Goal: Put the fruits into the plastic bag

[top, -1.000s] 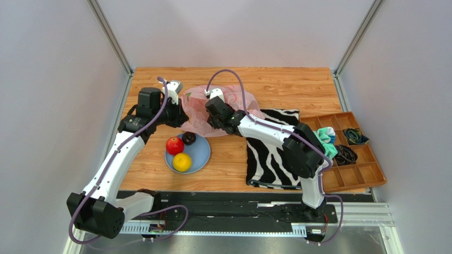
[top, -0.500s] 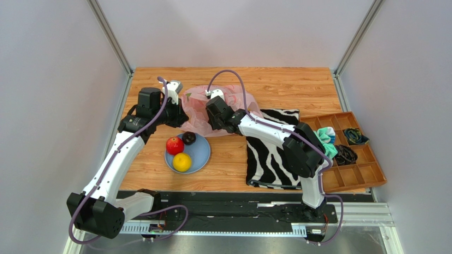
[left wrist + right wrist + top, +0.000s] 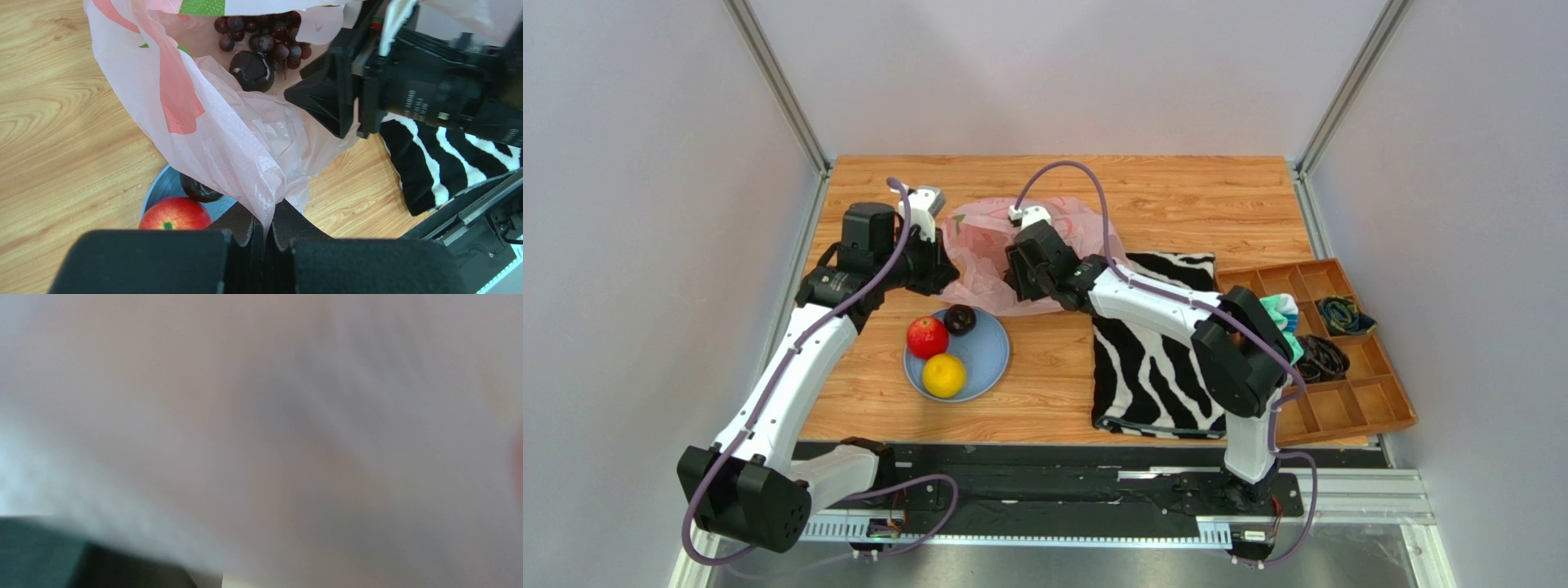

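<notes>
My left gripper (image 3: 265, 229) pinches the plastic bag (image 3: 233, 135) at its rim by the plate (image 3: 989, 358), and the right gripper (image 3: 1017, 282) buried in its mouth is part open, so backing out could snag film and spill the grapes (image 3: 264, 33).

grapes (image 3: 264, 33) and a plum (image 3: 251, 70) in the bag (image 3: 972, 270) — plate (image 3: 994, 357) before it, cloth (image 3: 1149, 368) to its right.

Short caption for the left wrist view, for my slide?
Left tool pinches the bag edge; grapes and plum inside, apple and dark fruit on plate.
</notes>
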